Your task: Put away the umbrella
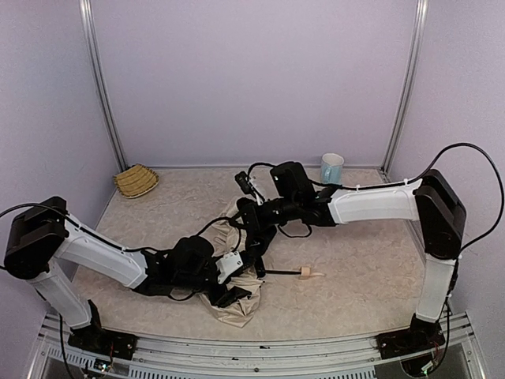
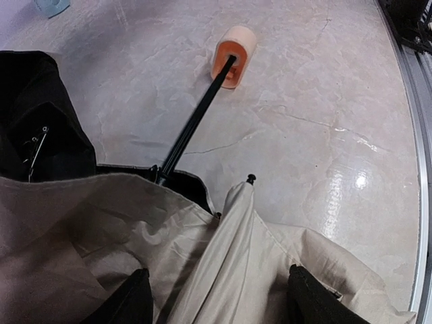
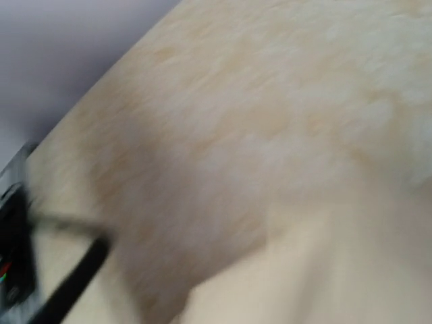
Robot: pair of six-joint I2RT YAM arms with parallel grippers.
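The umbrella's cream-beige canopy lies crumpled in the middle of the table. Its black shaft points right and ends in the tan handle. My left gripper sits low over the canopy. In the left wrist view its fingers stand wide apart with a fold of canopy between them, and the shaft and handle lie ahead. My right gripper is above the canopy's upper part by the shaft. The right wrist view is blurred and shows beige fabric, the table and some wall.
A woven straw basket sits at the back left corner. A white and blue cup stands at the back right. Both arms cross the table's middle close together. The metal front rail runs along the near edge.
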